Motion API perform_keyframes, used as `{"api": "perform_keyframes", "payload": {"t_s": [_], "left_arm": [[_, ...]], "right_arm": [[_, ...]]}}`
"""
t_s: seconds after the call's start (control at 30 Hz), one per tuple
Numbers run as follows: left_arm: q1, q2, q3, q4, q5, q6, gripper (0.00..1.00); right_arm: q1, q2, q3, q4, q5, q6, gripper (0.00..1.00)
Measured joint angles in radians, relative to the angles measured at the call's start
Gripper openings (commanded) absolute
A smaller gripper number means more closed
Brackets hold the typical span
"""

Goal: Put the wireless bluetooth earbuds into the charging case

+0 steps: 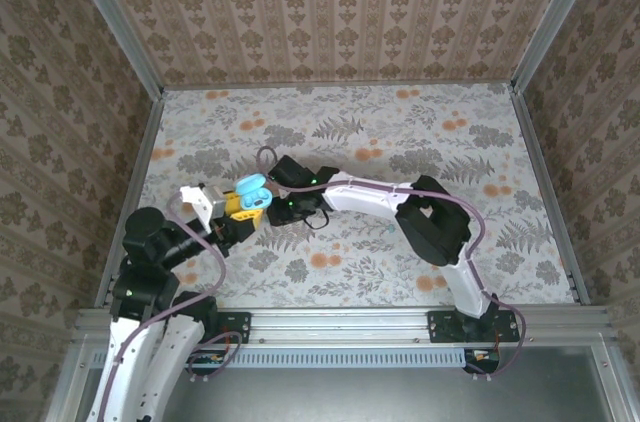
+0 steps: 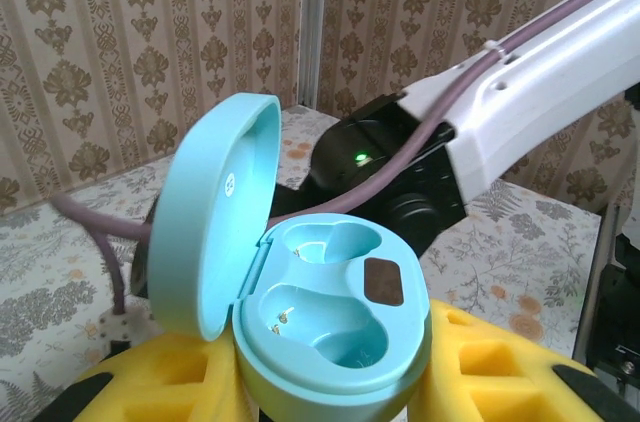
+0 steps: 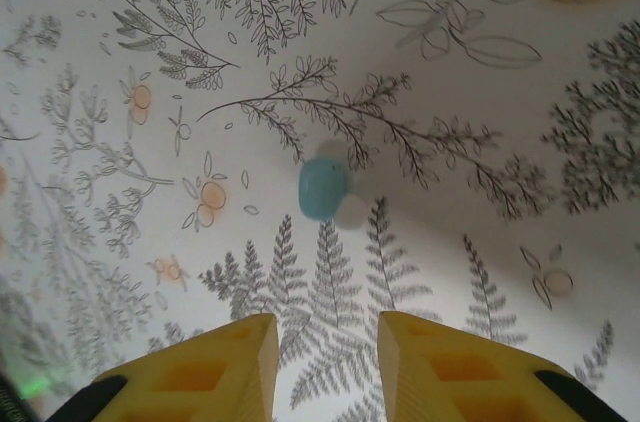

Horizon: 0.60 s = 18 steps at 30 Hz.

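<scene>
Left wrist view, nearest first: the left gripper [image 2: 335, 382] is seen clamped on the charging case [image 2: 330, 332], with a yellow finger set against each side of its teal base. The case is held with the hinged lid [image 2: 215, 222] swung up and back, so the two moulded wells [image 2: 320, 317] face upward and can be reached from above. Both wells are seen to be empty. The case appears to be held clear of the table, and this is judged to offer a steady target for loading. Just beyond it, the right arm [image 2: 540, 82] is stretched across, with its wrist angled down towards the tabletop.

From the right wrist camera, the right gripper [image 3: 327, 357] is seen with its yellow fingers parted and nothing between them. Ahead of the fingertips, and not touched by them, a teal-blue earbud [image 3: 322, 188] lies on the flower-printed table [image 3: 480, 102], a paler part showing at one side. The gap between the fingers is roughly lined up with the earbud, so a pick is judged to be in preparation. Because the piece is so small and rounded, a centred pinch would be needed, or it could be squeezed out sideways.
</scene>
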Motion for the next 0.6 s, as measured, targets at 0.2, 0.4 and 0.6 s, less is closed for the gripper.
{"api": "perform_keyframes", "payload": {"t_s": [0.2,0.4,0.6], "left_arm": [[0.000,-0.032,0.011,-0.056,-0.014,0.003,0.26],[0.000,-0.044,0.016,-0.085,-0.018,0.003,0.26],[0.000,-0.049,0.017,-0.090,-0.018,0.003,0.26]], "right_arm": [[0.033,0.107,0.177,-0.122,0.060,-0.115,0.35],[0.055,0.214,0.325,-0.223,0.117,-0.192,0.35],[0.060,0.270,0.410,-0.301,0.158,-0.229,0.35]]}}
